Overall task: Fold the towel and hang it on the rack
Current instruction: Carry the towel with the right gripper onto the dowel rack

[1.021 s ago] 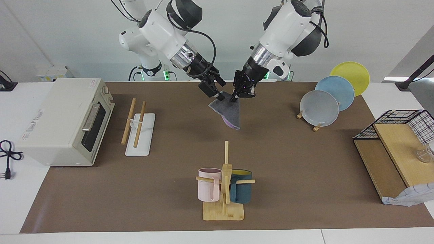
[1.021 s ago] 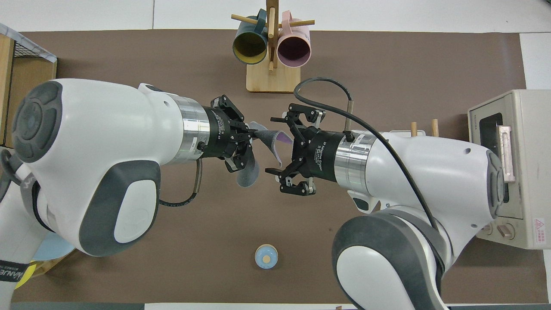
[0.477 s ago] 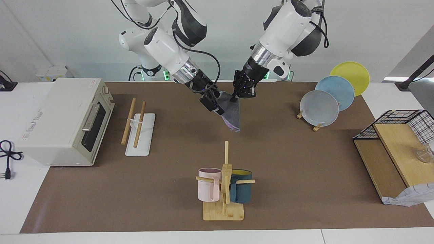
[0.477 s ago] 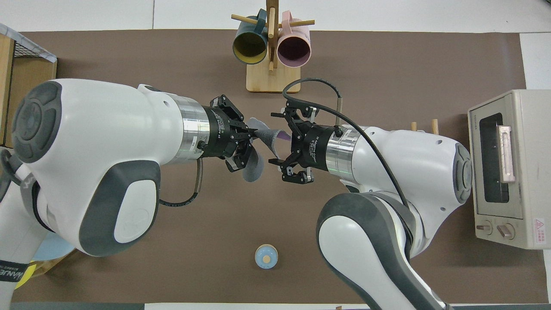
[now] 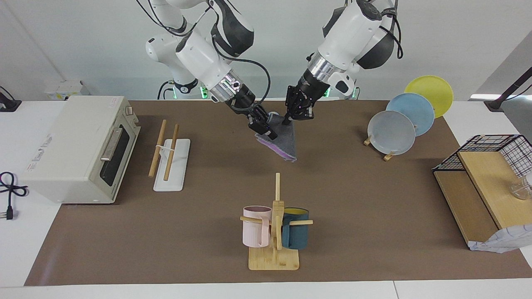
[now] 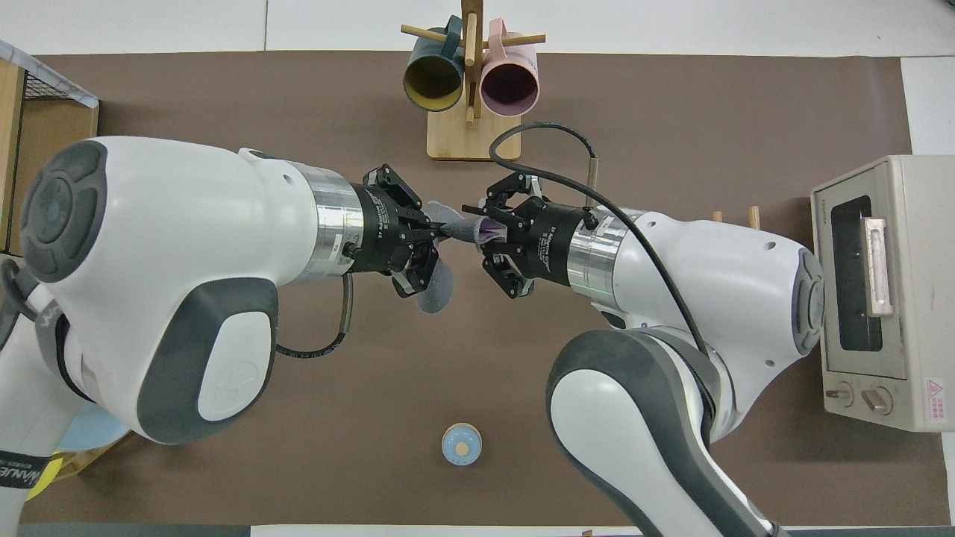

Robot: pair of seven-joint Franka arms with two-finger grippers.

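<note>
The towel [image 5: 284, 141] hangs in the air over the middle of the mat, dark grey outward with a purple edge showing. In the overhead view the towel [image 6: 440, 287] droops under the left gripper. My left gripper [image 5: 287, 120] [image 6: 440, 231] is shut on the towel's top corner. My right gripper [image 5: 266, 128] [image 6: 481, 235] is at the towel's edge toward the right arm's end, its fingers drawn in on the cloth. The rack [image 5: 170, 160], a white base with two wooden rods, stands beside the toaster oven; only its rod tips [image 6: 716, 218] show from overhead.
A toaster oven [image 5: 79, 149] stands at the right arm's end. A mug tree [image 5: 275, 224] with a pink and a teal mug is farther from the robots than the towel. Plates on a stand [image 5: 399, 124], a wire-and-wood shelf [image 5: 482, 174] and a pale cloth [image 5: 503, 243] are at the left arm's end. A small blue round thing [image 6: 462, 444] lies near the robots.
The right gripper moved in to the towel's edge and its wide-open fingers drew together on it. The towel spread wider, showing more purple. The left gripper kept its hold.
</note>
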